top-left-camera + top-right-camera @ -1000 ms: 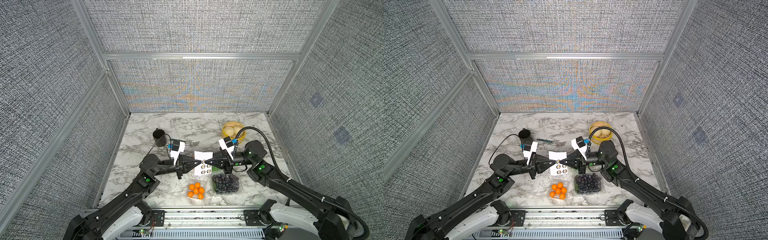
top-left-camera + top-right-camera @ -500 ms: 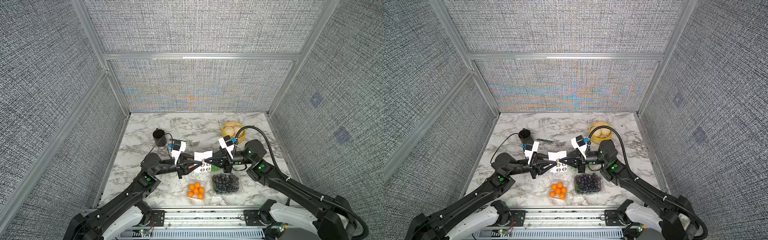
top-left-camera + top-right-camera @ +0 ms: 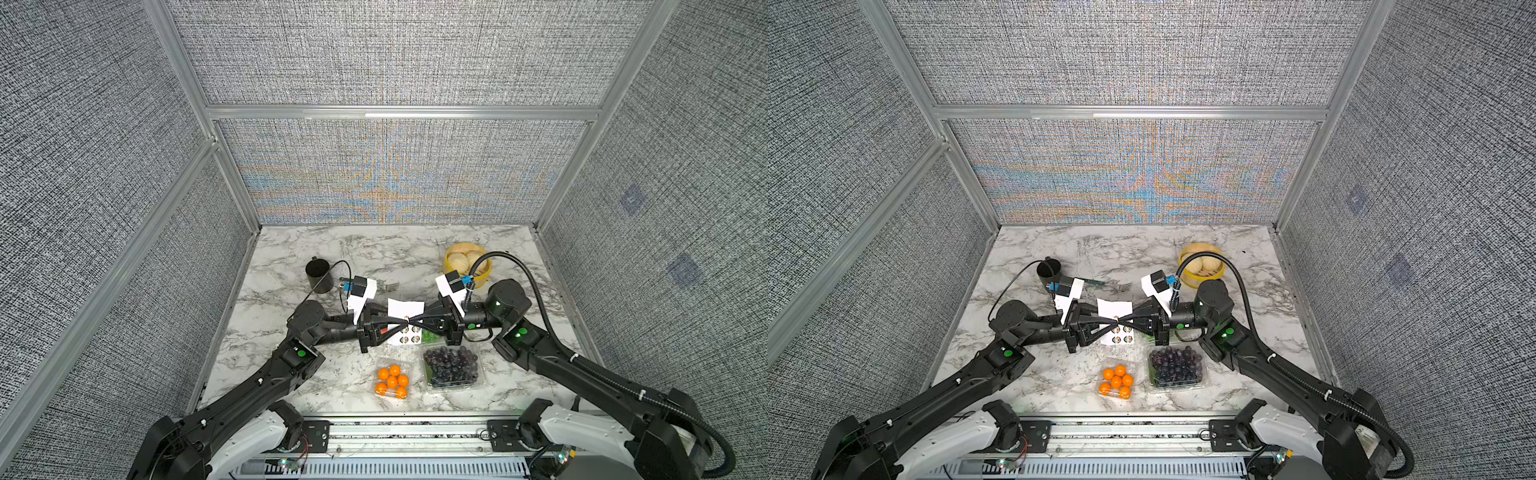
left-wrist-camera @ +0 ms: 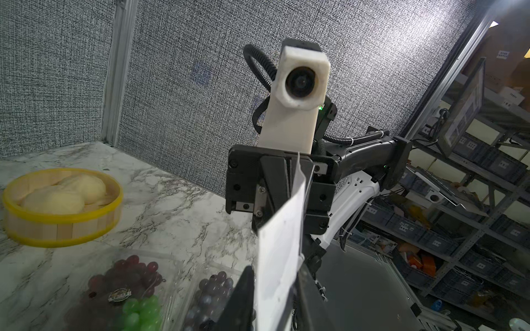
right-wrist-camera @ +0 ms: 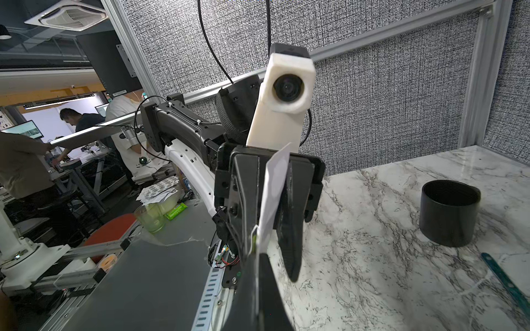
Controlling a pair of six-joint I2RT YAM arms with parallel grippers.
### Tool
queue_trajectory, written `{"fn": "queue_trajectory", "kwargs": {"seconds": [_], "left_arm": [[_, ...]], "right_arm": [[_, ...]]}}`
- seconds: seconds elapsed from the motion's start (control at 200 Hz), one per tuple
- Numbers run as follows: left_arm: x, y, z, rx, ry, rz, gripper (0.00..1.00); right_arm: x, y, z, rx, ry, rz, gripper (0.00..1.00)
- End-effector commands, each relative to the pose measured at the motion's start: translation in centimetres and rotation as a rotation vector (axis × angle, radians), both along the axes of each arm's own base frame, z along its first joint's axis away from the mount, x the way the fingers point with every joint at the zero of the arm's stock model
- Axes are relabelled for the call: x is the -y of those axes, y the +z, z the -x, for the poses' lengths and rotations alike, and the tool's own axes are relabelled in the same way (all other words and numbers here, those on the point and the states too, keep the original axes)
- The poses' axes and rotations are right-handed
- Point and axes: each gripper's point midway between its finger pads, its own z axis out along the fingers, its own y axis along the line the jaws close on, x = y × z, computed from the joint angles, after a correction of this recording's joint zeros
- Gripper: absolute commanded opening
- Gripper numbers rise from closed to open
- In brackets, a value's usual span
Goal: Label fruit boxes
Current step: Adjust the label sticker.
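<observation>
Green-grape box [image 3: 430, 336] lay mostly hidden under right gripper [image 3: 410, 319] and sheet [image 3: 405, 308]; sticker prints were too small to read.

We see a glossy, smooth marble-look tabletop [image 3: 374, 249], rough woven grey cloth walls [image 3: 395, 54] in brushed metal framing [image 3: 395, 112], clear shiny plastic fruit boxes [image 3: 453, 368], a matt black cup [image 5: 447, 217], a steamer [image 4: 60, 226] of pale wood slats with a smooth yellow rim, and a matt white paper sticker sheet [image 4: 281, 252]
</observation>
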Motion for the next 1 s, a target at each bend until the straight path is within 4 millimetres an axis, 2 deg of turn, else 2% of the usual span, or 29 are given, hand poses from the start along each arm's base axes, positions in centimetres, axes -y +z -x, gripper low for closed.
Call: {"fn": "queue_trajectory", "kwargs": {"seconds": [0.0,0.13,0.145,0.2,0.235,0.505,0.6,0.681,0.756,0.841,0.996], "left_arm": [[0.1,0.7,0.0,0.022,-0.005,0.018,0.28],[0.0,0.5,0.2,0.020,-0.013,0.017,0.28],[0.0,0.5,0.3,0.023,-0.014,0.018,0.30],[-0.2,0.5,0.4,0.024,-0.014,0.017,0.48],[-0.3,0.5,0.5,0.026,-0.009,0.016,0.53],[-1.4,1.2,0.7,0.062,0.057,0.024,0.73],[-1.7,1.4,0.2,0.062,0.106,0.030,0.73],[-1.7,1.7,0.0,0.059,0.116,0.035,0.63],[-1.6,2.1,0.3,0.060,0.091,0.050,0.39],[-1.5,2.1,0.5,0.054,0.073,0.048,0.33],[-1.5,2.0,0.7,0.056,0.060,0.054,0.08]], "right_arm": [[0.1,0.6,0.5,0.031,0.026,-0.021,0.00],[0.2,0.5,0.5,0.038,0.015,-0.016,0.00],[0.2,0.5,0.5,0.038,0.013,-0.016,0.00],[0.3,0.5,0.4,0.039,0.003,-0.013,0.00],[0.4,0.5,0.4,0.042,0.001,-0.013,0.00],[0.5,0.7,0.6,0.039,0.013,-0.017,0.00],[0.4,0.6,0.8,0.033,0.029,-0.013,0.00],[0.4,0.6,0.9,0.027,0.040,-0.013,0.00],[0.4,0.6,0.9,0.026,0.042,-0.012,0.00],[0.4,0.7,1.0,0.029,0.042,-0.016,0.00],[0.5,0.8,1.1,0.031,0.041,-0.017,0.00]]}}
